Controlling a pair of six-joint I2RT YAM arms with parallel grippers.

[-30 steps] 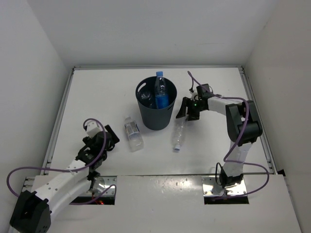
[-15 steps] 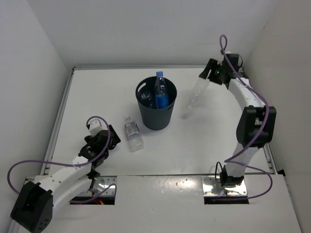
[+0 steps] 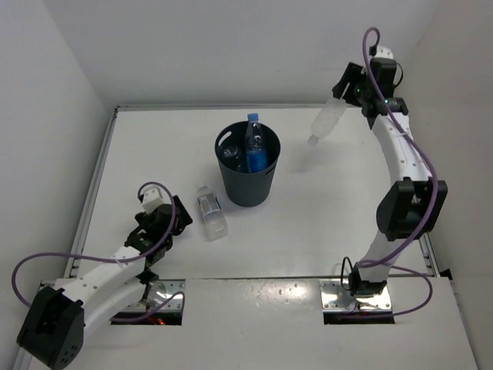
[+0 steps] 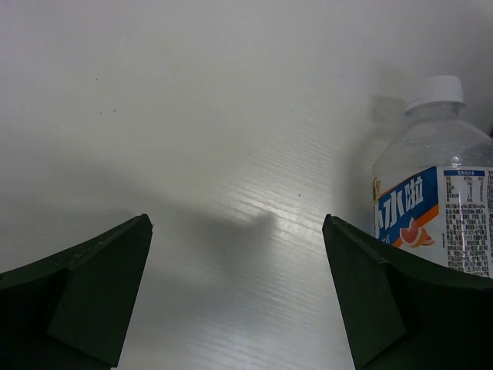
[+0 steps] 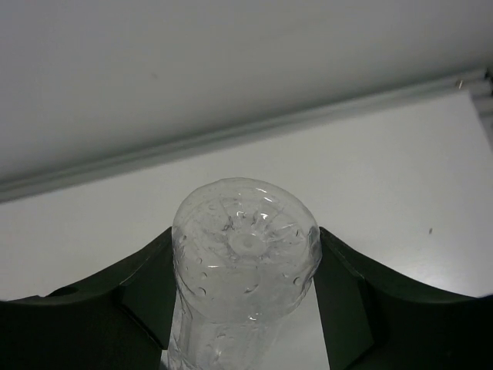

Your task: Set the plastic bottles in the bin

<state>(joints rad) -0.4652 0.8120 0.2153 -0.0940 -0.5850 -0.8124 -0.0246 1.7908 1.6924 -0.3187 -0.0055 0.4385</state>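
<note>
R pincer point(image 3: 344, 90) clamped on unlabelled bottle point(image 3: 326, 120)

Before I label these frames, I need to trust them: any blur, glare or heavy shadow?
Top external: even light, but the held bottle washes pale against white. Left wrist: the labelled bottle is sharp with legible print and a soft shadow beside it. Right wrist: the held bottle's base is sharp, droplets visible.
</note>
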